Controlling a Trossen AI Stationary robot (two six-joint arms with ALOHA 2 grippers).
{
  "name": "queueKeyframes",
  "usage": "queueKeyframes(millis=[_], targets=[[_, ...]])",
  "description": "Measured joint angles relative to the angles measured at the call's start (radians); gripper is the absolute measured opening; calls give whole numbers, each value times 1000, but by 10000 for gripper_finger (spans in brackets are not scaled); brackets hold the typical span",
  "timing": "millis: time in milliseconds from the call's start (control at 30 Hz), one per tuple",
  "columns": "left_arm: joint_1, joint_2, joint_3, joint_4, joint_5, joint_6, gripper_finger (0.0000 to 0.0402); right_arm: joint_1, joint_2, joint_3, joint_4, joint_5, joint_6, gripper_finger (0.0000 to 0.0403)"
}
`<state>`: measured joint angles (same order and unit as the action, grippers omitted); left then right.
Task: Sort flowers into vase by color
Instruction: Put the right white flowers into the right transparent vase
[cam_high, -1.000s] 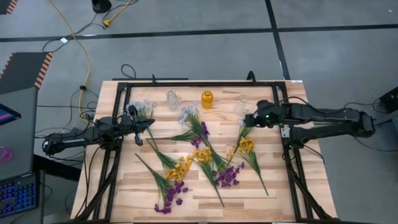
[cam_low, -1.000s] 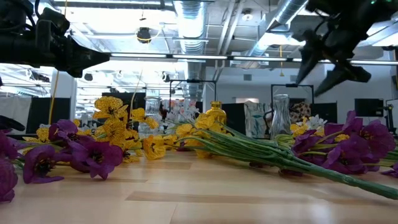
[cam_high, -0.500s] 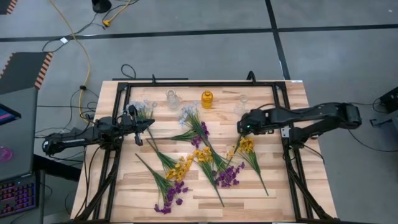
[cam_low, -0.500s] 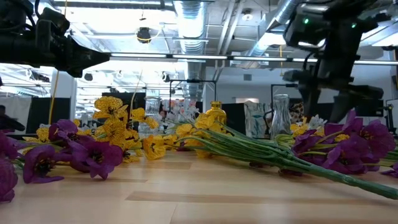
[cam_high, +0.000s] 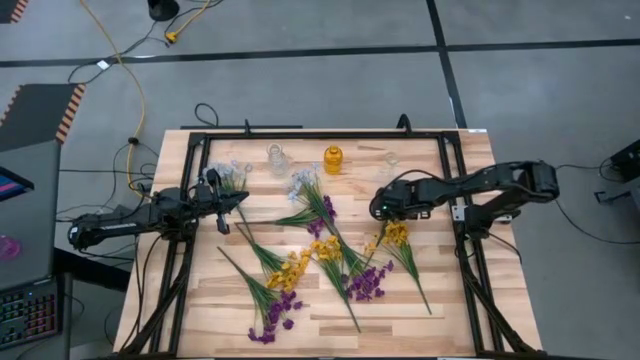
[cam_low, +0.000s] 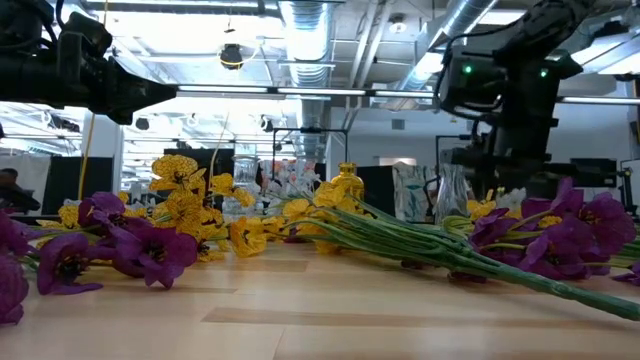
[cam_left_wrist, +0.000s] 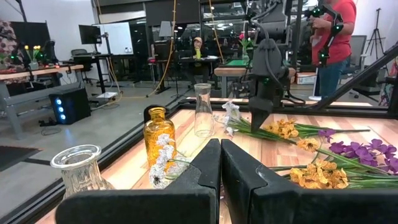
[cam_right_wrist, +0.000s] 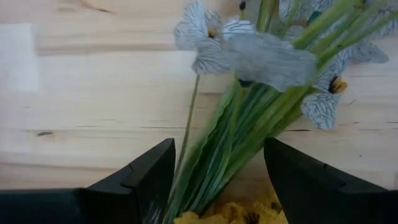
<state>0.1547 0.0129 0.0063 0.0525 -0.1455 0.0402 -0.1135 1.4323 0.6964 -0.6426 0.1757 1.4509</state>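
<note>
The right gripper (cam_high: 380, 208) hangs right of centre in the high view, its fingers (cam_right_wrist: 140, 180) spread wide and holding nothing. In its wrist view it points down at a pale bluish-white sprig (cam_right_wrist: 249, 56) whose green stems run between the two fingers, with a yellow blossom (cam_right_wrist: 233, 214) at the lower edge of the frame. In the low view this arm comes down at the upper right, in front of a clear glass vase (cam_low: 451, 187).

The left gripper (cam_high: 222, 203) waits at the left of the worktop (cam_high: 460, 290), its fingers (cam_left_wrist: 205, 171) pressed shut with nothing between them.

The flowers lie loose across the middle of the worktop in the high view: a pale sprig (cam_high: 305, 183) above centre, yellow blossoms (cam_high: 292, 270) below centre, another yellow cluster (cam_high: 396, 233) just below the right gripper, and purple blossoms (cam_high: 368, 282) and (cam_high: 275, 315) toward the lower edge.

Along the upper edge of the worktop stand an amber vase (cam_high: 333, 158) and clear vases (cam_high: 276, 157), (cam_high: 390, 160); another pale sprig (cam_high: 233, 178) lies near the left gripper.

A person in a red top (cam_left_wrist: 339, 37) stands in the upper right of the left wrist view.
</note>
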Motion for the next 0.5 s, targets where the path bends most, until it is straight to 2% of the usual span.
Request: queueKeyframes(millis=[367, 500], targets=[[0, 0, 0, 0, 0, 0, 0, 0, 89, 4, 25, -5, 17, 272], [0, 0, 0, 0, 0, 0, 0, 1, 86, 2, 27, -7, 17, 253]])
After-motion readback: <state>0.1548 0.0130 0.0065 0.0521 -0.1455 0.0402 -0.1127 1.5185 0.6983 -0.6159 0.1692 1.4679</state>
